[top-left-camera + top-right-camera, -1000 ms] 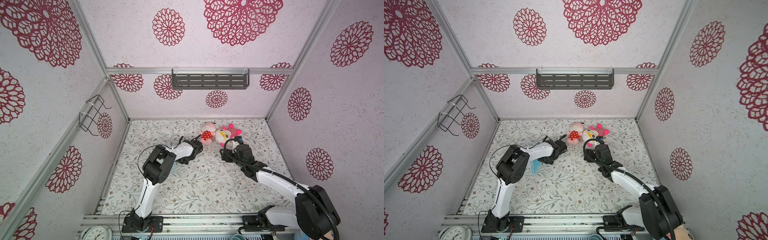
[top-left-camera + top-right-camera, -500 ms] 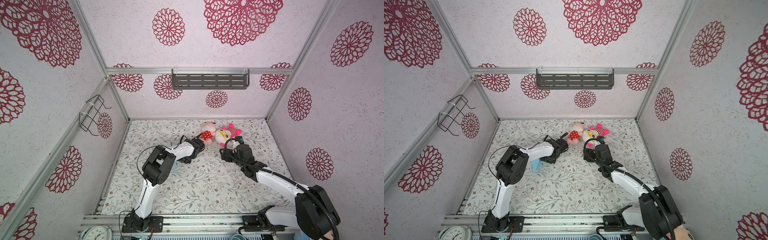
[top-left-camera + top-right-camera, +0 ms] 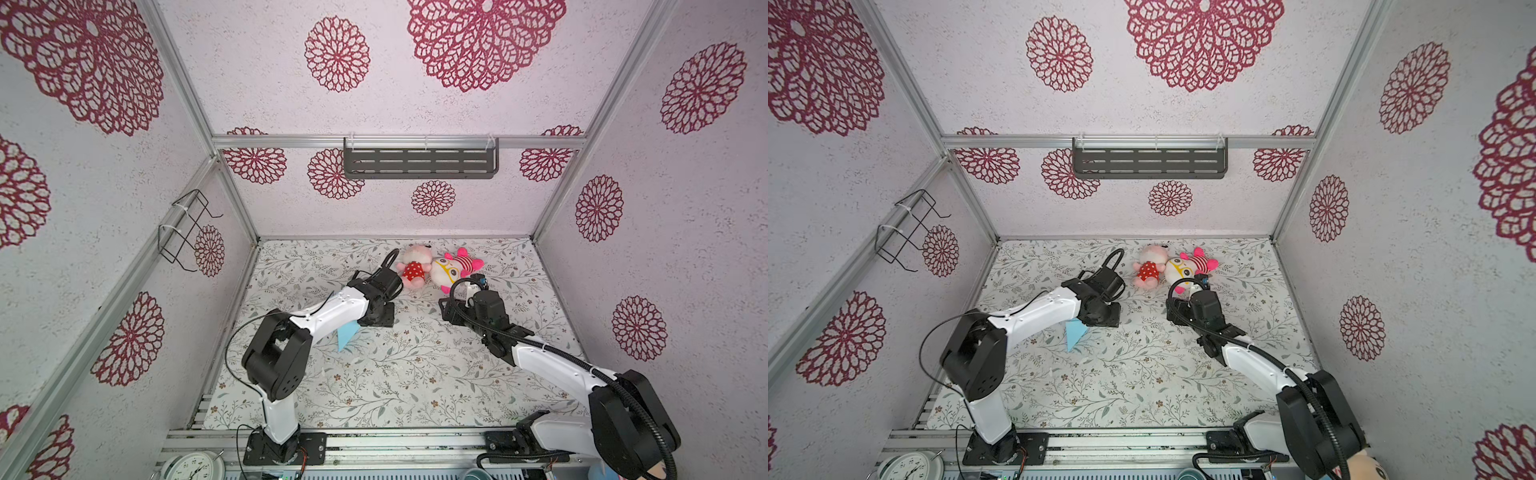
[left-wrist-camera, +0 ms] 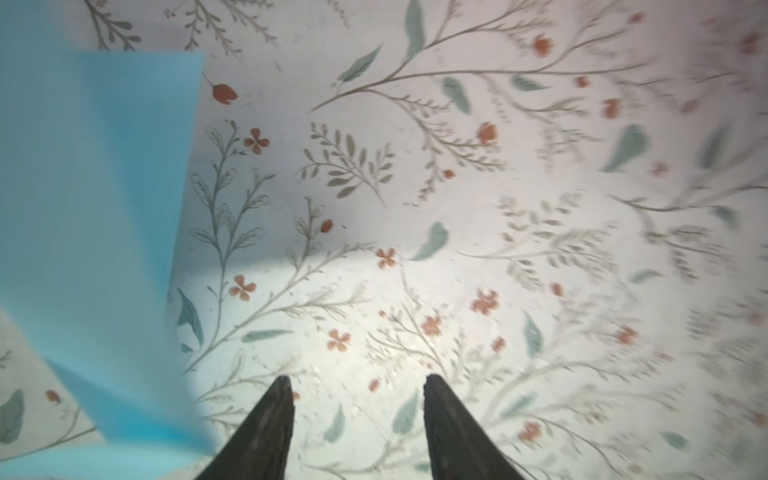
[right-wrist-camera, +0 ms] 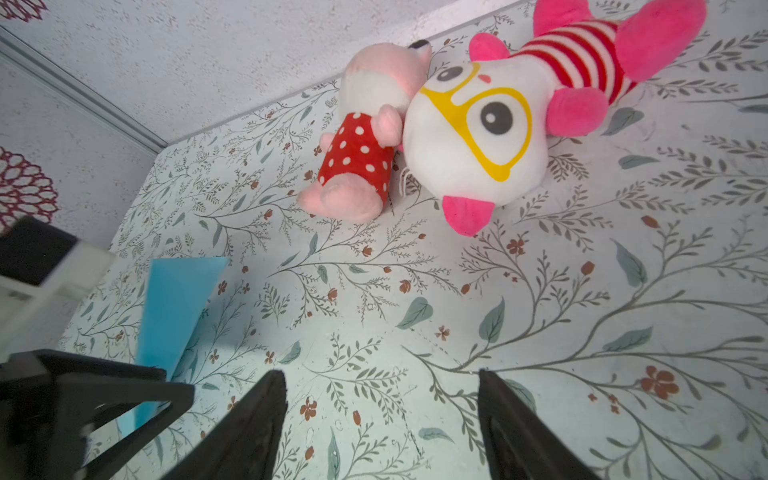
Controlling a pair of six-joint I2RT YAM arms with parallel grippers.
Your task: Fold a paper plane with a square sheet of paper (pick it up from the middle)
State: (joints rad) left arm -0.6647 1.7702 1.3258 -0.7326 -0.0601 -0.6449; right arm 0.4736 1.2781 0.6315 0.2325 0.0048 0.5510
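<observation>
Light-blue folded paper [image 3: 347, 332] lies on the floral table [image 3: 395, 374], mostly hidden under my left arm [image 3: 328, 311] in both top views; only a pointed end shows. In the left wrist view it is blurred and cut off at the edge.

My left gripper [image 4: 357, 380]: fingers apart, bare table between, paper beside them.

My right gripper [image 5: 380, 374]: wide apart, holding nothing, near the plush toys [image 5: 361, 153].

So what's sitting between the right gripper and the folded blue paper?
The left gripper, jaws open, stands between the right gripper and the folded blue paper in both top views; otherwise only floral tabletop.
</observation>
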